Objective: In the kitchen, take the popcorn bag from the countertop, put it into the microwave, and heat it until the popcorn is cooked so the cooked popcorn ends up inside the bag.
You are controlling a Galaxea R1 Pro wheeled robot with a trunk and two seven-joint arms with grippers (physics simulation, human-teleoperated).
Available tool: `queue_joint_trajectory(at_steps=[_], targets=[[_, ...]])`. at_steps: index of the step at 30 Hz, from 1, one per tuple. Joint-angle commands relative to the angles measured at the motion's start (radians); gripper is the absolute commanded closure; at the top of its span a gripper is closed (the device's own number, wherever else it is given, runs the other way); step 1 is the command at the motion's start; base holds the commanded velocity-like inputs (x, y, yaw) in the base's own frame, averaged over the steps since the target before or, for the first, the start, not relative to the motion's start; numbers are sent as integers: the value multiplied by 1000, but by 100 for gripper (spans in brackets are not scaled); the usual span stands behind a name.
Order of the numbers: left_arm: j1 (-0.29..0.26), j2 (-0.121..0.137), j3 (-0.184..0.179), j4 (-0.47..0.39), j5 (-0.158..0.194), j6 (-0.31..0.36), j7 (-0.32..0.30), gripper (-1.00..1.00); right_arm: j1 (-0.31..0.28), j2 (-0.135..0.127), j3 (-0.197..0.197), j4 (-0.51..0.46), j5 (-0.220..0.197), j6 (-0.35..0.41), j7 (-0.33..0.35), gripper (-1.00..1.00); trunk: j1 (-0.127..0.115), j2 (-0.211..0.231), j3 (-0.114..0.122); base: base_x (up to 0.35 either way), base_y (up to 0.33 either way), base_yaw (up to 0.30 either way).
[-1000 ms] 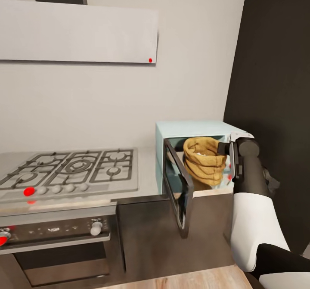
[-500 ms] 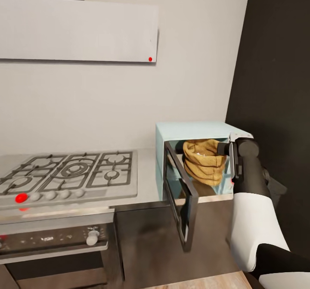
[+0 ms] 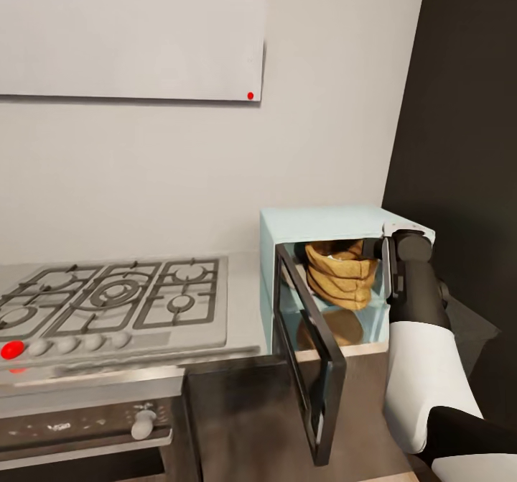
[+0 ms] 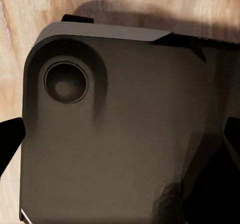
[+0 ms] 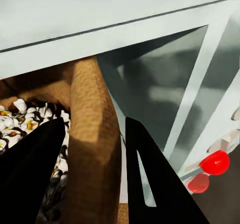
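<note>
Popcorn bag [image 3: 340, 275] hangs inside the open microwave [image 3: 323, 223], clear of its floor, because the right gripper [image 5: 92, 149] pinches one side of the rim with a finger [image 5: 150, 179] either side of the paper, so it can be set down inside. White popcorn shows in the mouth. The gripper's tips are inside the microwave, at the bag's rim. I cannot tell whether the left gripper is open.
</note>
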Motion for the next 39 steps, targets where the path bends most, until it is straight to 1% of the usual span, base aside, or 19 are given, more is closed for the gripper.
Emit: queue_joint_trajectory(at_steps=[1, 8, 22, 23, 36, 39], targets=[[0, 0, -2, 0, 9, -1, 0, -100, -1, 1, -2, -1, 2, 3, 2, 100, 0, -1, -1, 152, 0, 0], [0, 0, -2, 0, 9, -1, 0, -100, -1, -1, -2, -1, 3, 3, 2, 100, 0, -1, -1, 124, 0, 0], [0, 0, -2, 0, 9, -1, 0, -100, -1, -2, -2, -1, 3, 3, 2, 100, 0, -1, -1, 5, 0, 0], [0, 0, -2, 0, 9, -1, 0, -100, -1, -2, -2, -1, 3, 3, 2, -100, 0, -1, -1, 0, 0, 0], [0, 0, -2, 0, 9, -1, 0, -100, -1, -9, 2, -24, 5, 3, 4, -100, 0, -1, -1, 0, 0, 0], [0, 0, -2, 0, 9, -1, 0, -100, -1, -10, 4, -54, 5, 3, 5, -100, 0, -1, -1, -15, 0, 0]])
